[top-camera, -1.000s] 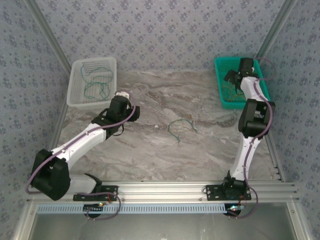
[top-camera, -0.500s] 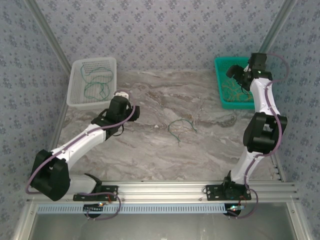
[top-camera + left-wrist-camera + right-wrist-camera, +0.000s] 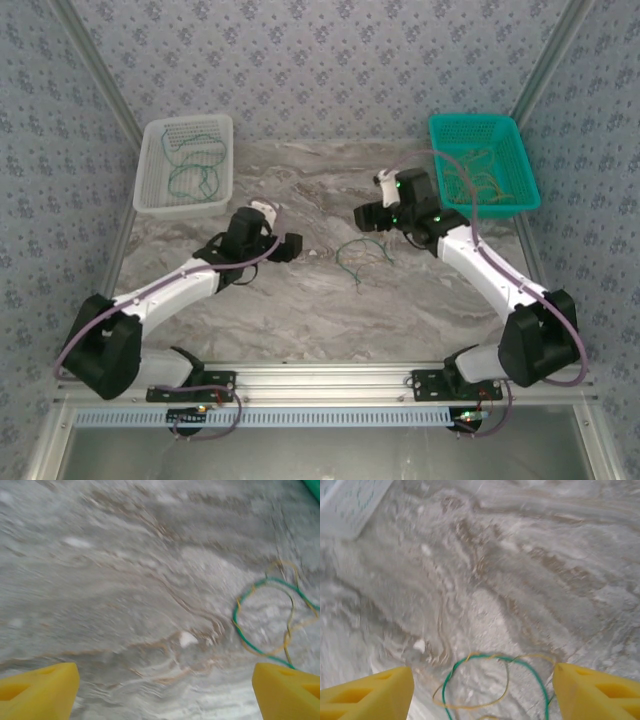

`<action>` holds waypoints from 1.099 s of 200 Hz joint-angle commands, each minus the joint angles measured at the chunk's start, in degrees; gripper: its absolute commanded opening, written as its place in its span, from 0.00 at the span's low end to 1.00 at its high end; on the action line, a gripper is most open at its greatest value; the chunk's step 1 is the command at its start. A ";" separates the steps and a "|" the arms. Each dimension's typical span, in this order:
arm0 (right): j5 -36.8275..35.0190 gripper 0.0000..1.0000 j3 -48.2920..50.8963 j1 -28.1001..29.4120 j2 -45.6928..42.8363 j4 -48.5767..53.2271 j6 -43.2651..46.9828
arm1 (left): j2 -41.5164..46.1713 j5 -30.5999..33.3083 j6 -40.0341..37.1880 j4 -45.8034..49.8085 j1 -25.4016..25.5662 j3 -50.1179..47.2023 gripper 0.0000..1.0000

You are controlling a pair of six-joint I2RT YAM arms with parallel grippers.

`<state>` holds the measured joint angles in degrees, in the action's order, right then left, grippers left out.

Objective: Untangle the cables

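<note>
A small tangle of cables (image 3: 360,255), one green and one yellow wound together, lies on the marble table in the middle. My left gripper (image 3: 290,247) sits just left of it, open, with nothing between its yellow fingers (image 3: 37,690); in the left wrist view the tangle (image 3: 265,615) lies ahead to the right. My right gripper (image 3: 362,216) hovers just behind the tangle, open. In the right wrist view the looped cables (image 3: 490,685) lie on the table between its fingers (image 3: 597,690), not gripped.
A white basket (image 3: 150,205) at the back left holds green cables (image 3: 195,180). A teal basket (image 3: 470,118) at the back right holds yellow cables (image 3: 480,180). Patterned walls and metal rails close the table in.
My right arm swung from the teal basket to the middle of the table, over the tangle. My left gripper moved right towards the tangle and opened wider.
</note>
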<state>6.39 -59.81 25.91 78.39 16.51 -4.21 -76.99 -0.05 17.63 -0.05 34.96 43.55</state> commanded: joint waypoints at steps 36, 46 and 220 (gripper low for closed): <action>-6.34 0.55 20.35 -0.72 -10.03 -18.24 0.52 | -10.63 -4.72 0.61 -0.65 6.46 5.42 0.81; -6.38 0.51 24.34 -1.40 -10.57 -22.54 0.01 | -12.76 -4.83 0.75 -0.95 7.70 7.00 0.79; -15.29 0.54 34.59 -6.30 -16.64 -32.44 -10.89 | -38.42 0.25 -0.04 -0.33 11.52 24.46 0.26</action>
<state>-7.94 -25.12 19.90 62.98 -15.22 -12.88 -114.43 -1.58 18.02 -0.45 46.28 68.45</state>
